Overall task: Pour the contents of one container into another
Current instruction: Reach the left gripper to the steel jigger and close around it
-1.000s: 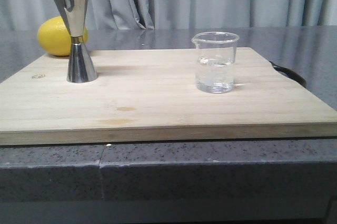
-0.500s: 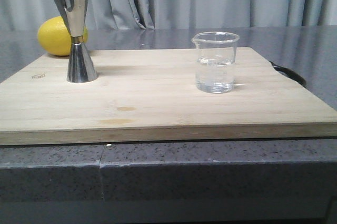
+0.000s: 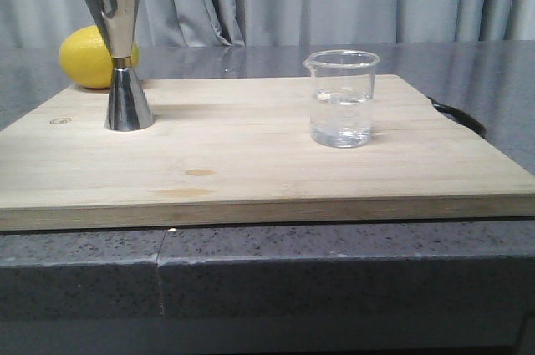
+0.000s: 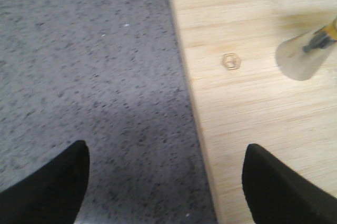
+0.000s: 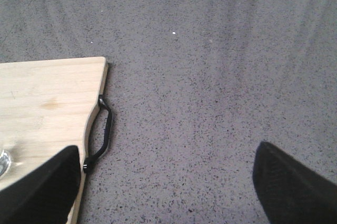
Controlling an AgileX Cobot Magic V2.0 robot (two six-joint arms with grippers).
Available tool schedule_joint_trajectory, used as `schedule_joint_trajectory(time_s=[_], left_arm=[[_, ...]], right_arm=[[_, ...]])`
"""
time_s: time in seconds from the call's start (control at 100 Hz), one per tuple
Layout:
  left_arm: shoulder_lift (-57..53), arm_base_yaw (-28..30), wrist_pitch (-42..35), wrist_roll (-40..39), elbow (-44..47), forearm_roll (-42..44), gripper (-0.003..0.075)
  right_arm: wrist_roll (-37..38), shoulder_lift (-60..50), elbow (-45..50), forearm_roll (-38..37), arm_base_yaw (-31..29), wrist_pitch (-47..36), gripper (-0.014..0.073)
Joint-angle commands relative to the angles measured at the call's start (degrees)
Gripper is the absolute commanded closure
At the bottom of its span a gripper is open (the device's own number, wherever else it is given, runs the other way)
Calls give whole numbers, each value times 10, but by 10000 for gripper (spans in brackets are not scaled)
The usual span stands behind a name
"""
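Observation:
The clear glass beaker (image 3: 341, 98) stands upright on the right half of the wooden board (image 3: 251, 154), holding clear liquid to about half its height. The steel hourglass jigger (image 3: 122, 54) stands upright at the board's back left; its base (image 4: 304, 55) also shows in the left wrist view. My left gripper (image 4: 166, 182) is open above the board's left edge with nothing between its fingers. My right gripper (image 5: 166, 184) is open over the grey counter beside the board's right edge, empty. A sliver of the beaker (image 5: 4, 162) shows in the right wrist view. Neither gripper shows in the front view.
A yellow lemon (image 3: 88, 57) lies behind the jigger at the board's back left corner. A black handle (image 5: 101, 134) sits on the board's right edge. The board rests on a speckled grey counter (image 3: 251, 271) with grey curtains behind.

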Motion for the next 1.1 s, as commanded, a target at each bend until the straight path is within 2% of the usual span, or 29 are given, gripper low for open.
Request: schedule_joint_trajectory(time_s=[0.0, 0.27, 0.45, 0.68, 1.09], left_arm=[[20, 1, -20, 81, -31, -80, 178], [80, 23, -25, 373, -32, -289, 178], [114, 43, -1, 563, -18, -439, 178], [158, 48, 58, 769, 27, -577, 178], [279, 48, 187, 984, 44, -736, 178]], right_arm=[[-3, 7, -20, 0, -3, -46, -8], [-3, 7, -20, 0, -3, -46, -8], [-3, 7, -20, 0, -3, -46, -8], [-3, 7, -20, 0, -3, -46, -8], [-4, 7, -20, 0, -3, -46, -5]])
